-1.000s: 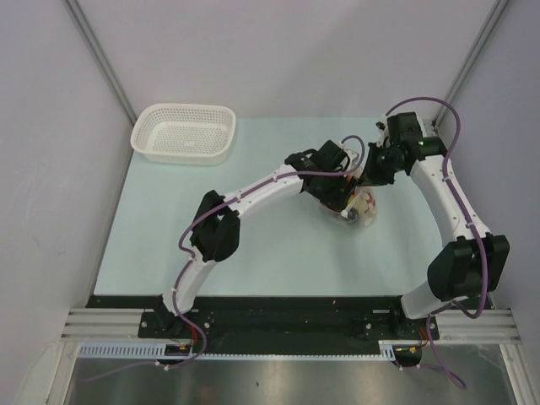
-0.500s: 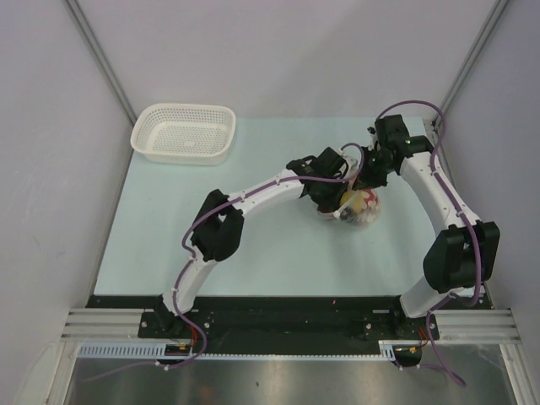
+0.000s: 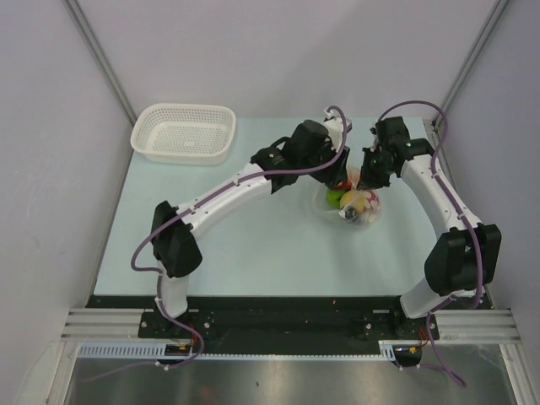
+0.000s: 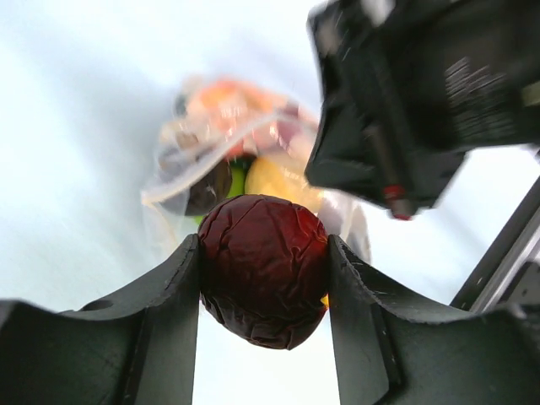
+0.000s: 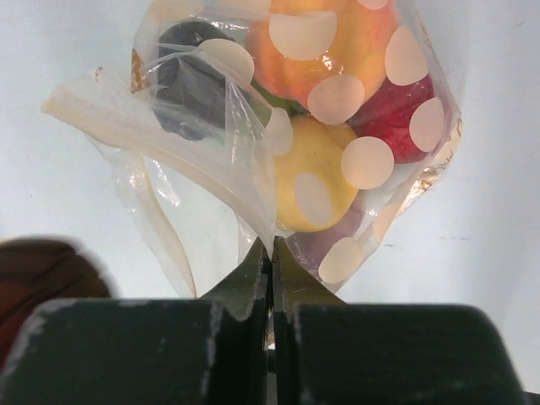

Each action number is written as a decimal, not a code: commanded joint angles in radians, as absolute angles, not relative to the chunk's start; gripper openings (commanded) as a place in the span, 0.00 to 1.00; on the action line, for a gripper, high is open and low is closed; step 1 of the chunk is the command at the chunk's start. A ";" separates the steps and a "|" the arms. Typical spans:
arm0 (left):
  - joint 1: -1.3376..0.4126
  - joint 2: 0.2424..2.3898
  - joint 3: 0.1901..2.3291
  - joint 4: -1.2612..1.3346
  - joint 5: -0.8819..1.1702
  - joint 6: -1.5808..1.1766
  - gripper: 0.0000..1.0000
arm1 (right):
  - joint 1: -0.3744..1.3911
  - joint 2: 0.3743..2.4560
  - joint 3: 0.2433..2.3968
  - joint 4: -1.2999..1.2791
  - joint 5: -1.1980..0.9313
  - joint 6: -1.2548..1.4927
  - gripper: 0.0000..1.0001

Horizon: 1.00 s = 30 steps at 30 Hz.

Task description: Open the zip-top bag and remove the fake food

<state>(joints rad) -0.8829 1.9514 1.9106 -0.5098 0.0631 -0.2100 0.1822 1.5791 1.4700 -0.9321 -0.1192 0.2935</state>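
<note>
1. Work surface. The pale green table [image 3: 253, 245] carries everything. My two arms reach from its near edge and meet over its far right part.

2. Basket. A white mesh basket [image 3: 184, 133] stands at the far left corner, well apart from both grippers.

3. Zip-top bag [image 3: 361, 209]. It lies on the table, right of centre, between my two grippers. The film is clear, crinkled and printed with white dots. A pale folded band [image 5: 152, 139] runs across its left side; I cannot confirm from this view that it is the zip strip.

4. Right gripper [image 5: 271, 253]. The jaws are pressed fully together, pinching a fold of the bag's film at the edge nearest my wrist.

5. Fake food in the bag. An orange piece [image 5: 329, 42] sits farthest from my right fingers, a red piece [image 5: 396, 118] to its right, a yellow piece [image 5: 308, 173] nearest the pinch and a dark piece [image 5: 190, 80] on the left.

6. Left gripper [image 4: 263, 253]. The jaws are clamped on a dark red piece [image 4: 263, 283], a wrinkled ball in contact with both fingers. It is held just beside the bag.
</note>
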 commanded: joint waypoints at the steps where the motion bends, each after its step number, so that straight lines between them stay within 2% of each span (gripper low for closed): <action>1: -0.856 1.862 1.887 -0.414 0.006 -0.233 0.00 | 0.187 1.531 1.470 -0.894 -0.060 0.278 0.00; 7: -0.680 1.783 1.832 -0.371 -0.066 -0.293 0.00 | 0.187 1.523 1.468 -0.905 -0.087 0.290 0.00; 11: -0.519 1.812 1.847 -0.330 -0.031 -0.366 0.00 | 0.187 1.516 1.468 -0.907 -0.104 0.305 0.00; 15: -0.362 1.850 1.827 -0.230 -0.086 -0.433 0.00 | 0.187 1.519 1.468 -0.894 -0.109 0.310 0.00; 19: -0.269 1.975 1.942 -0.268 -0.216 -0.456 0.00 | 0.186 1.532 1.468 -0.894 -0.120 0.316 0.00; 26: -0.163 2.293 2.276 -0.506 -0.271 -0.474 0.00 | 0.175 1.539 1.480 -0.890 -0.140 0.333 0.00; 30: -0.138 2.322 2.215 -0.508 -0.293 -0.517 0.00 | 0.169 1.539 1.489 -0.890 -0.141 0.333 0.00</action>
